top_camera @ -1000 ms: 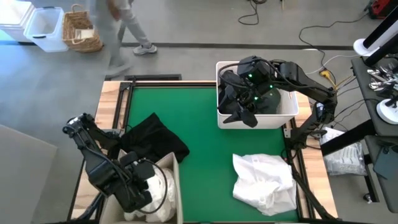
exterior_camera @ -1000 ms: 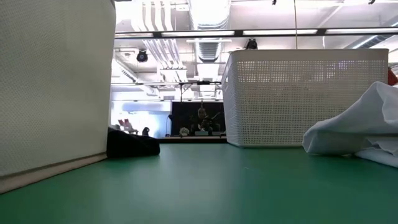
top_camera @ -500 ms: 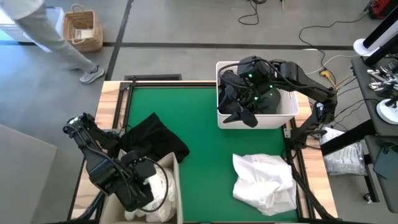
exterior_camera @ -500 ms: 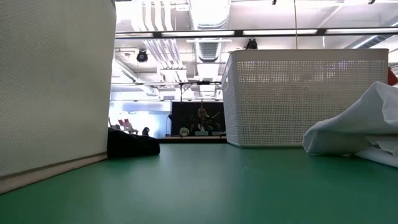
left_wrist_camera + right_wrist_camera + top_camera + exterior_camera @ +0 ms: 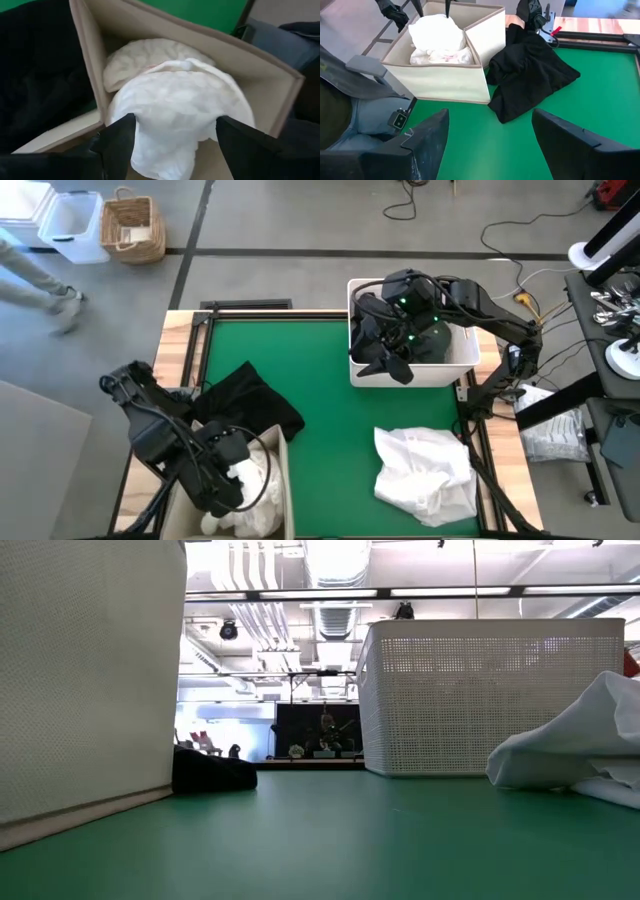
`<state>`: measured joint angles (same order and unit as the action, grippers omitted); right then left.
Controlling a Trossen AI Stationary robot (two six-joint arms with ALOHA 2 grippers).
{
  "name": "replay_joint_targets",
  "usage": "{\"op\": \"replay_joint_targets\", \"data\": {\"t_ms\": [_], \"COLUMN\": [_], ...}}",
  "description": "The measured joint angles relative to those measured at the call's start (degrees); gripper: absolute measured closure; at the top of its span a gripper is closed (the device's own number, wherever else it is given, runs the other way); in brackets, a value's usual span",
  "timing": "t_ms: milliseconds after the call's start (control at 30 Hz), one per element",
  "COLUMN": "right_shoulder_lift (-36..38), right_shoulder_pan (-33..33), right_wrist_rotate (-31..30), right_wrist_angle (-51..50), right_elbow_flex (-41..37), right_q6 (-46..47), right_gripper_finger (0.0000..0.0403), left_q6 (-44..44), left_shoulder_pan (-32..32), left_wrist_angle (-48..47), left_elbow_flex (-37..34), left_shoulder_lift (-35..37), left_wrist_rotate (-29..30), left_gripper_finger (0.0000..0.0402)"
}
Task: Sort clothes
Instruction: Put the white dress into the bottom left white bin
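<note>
White clothes (image 5: pixel 175 100) lie in the beige bin (image 5: pixel 90 65) between the left gripper's (image 5: pixel 172 140) released jaws. Only the right wrist view shows the right gripper's (image 5: pixel 487 135) jaws spread empty, the black garment (image 5: pixel 530 75) lying on the bench (image 5: pixel 580 120) beyond them.

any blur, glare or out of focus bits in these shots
High view: a passing person at the top left is motion-smeared; the table is sharp. Low view: ceiling lights blow out bright above the white basket, and the near beige bin wall looks soft. Left wrist view: the white garment is slightly soft. Right wrist view: the near fingers are blurred; the black garment is sharp.
</note>
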<state>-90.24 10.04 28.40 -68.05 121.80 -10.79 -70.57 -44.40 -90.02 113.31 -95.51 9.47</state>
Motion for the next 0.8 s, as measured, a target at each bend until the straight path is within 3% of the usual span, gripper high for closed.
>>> {"op": "replay_joint_targets", "data": {"t_ms": [300, 533, 800], "right_shoulder_lift": [0.0, 0.0, 0.0], "right_shoulder_pan": [0.0, 0.0, 0.0], "right_wrist_rotate": [0.0, 0.0, 0.0], "right_wrist_angle": [0.0, 0.0, 0.0], "right_elbow_flex": [0.0, 0.0, 0.0], "right_q6": [0.2, -0.7, -0.8], "right_gripper_finger": [0.0108, 0.011, 0.0127], "left_q6": [0.0, 3.5, 4.5], "left_shoulder_pan": [0.0, 0.0, 0.0], "left_wrist_angle": [0.0, 0.0, 0.0], "left_elbow_flex": [4.6, 6.7, -0.3], "left_shoulder_lift": [0.0, 0.0, 0.0], "left_wrist_rotate": [-2.6, -1.0, -4.7], "left_gripper_finger": [0.0149, 0.0163, 0.0202]}}
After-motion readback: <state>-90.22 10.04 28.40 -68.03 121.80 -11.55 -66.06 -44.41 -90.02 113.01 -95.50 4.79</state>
